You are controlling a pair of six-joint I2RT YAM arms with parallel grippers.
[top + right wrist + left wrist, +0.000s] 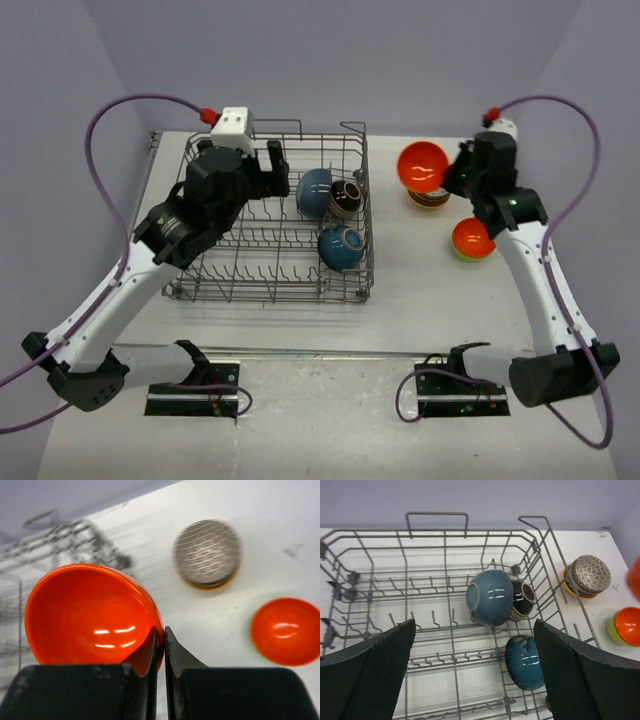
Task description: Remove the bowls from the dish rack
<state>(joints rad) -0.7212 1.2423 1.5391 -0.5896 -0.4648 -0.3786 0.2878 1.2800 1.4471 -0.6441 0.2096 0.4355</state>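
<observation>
R gripper (160, 645), nearest, jaws pinched tight on the rim of an orange bowl (90, 615), held over the table (430, 300) beside the dish rack (270, 292). L gripper (474, 625) hangs w/ jaws spread full, empty, over rack; two blue bowls (490, 596) + a dark patterned bowl (522, 600) sit inside. Risk: thin rim pinch, bowl could slip onto upright grey bowl (207, 552).

We see a flat white tabletop (420, 290) enclosed by plain pale lilac walls (330, 60) behind and at both sides. Along its near edge we make out a thin metal strip (330, 352).
</observation>
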